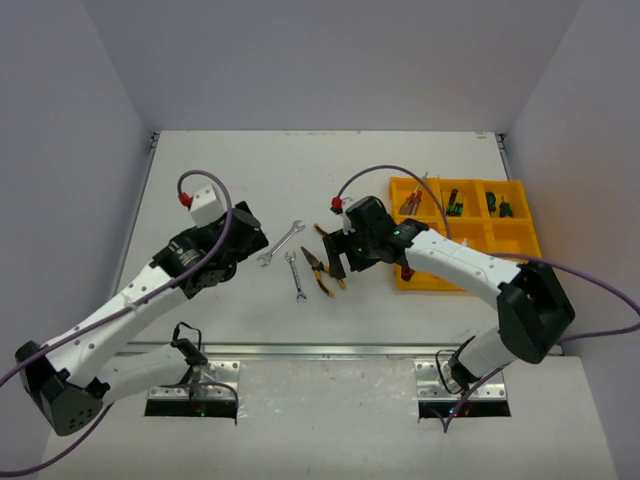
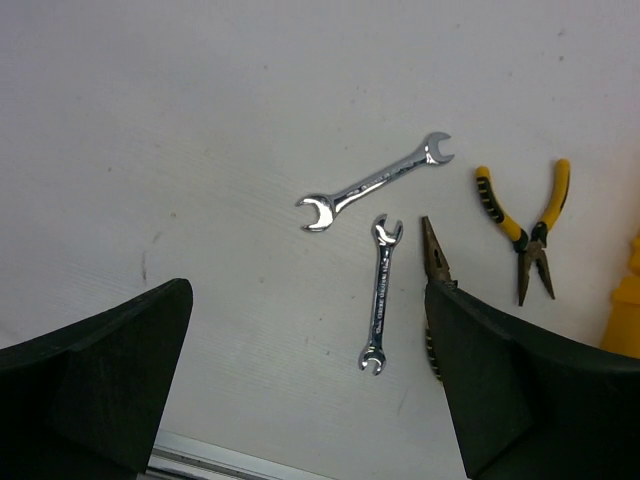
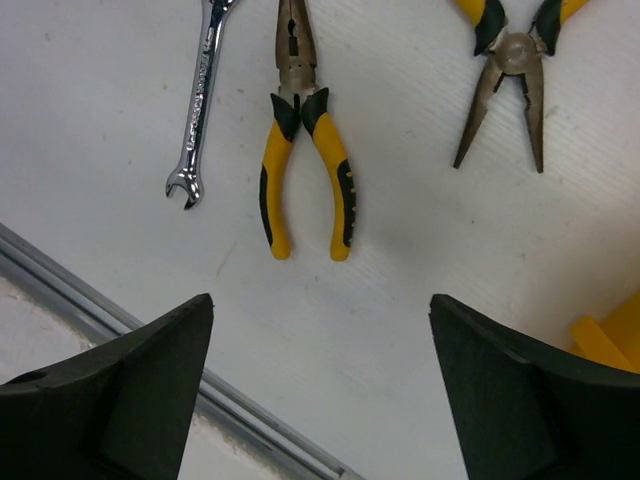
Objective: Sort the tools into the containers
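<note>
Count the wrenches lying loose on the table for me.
2. The longer wrench lies slanted mid-table; the shorter wrench sits just nearer the arms, beside the yellow-handled pliers. Others may be hidden in the yellow tray.

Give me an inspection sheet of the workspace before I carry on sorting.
Surface: white table, no spills seen.
Job's things: long wrench, short wrench, closed pliers and spread pliers loose on the table. Yellow tray at right, with tools in its three far compartments. Its near row is partly hidden by the right arm.
Clutter: nothing seen.
Grippers: left gripper open and empty, beside the wrenches. Right gripper open and empty, over the pliers.
Cables: left cable and right cable, purple, loop above the arms.
Surroundings: grey walls on three sides.
</note>
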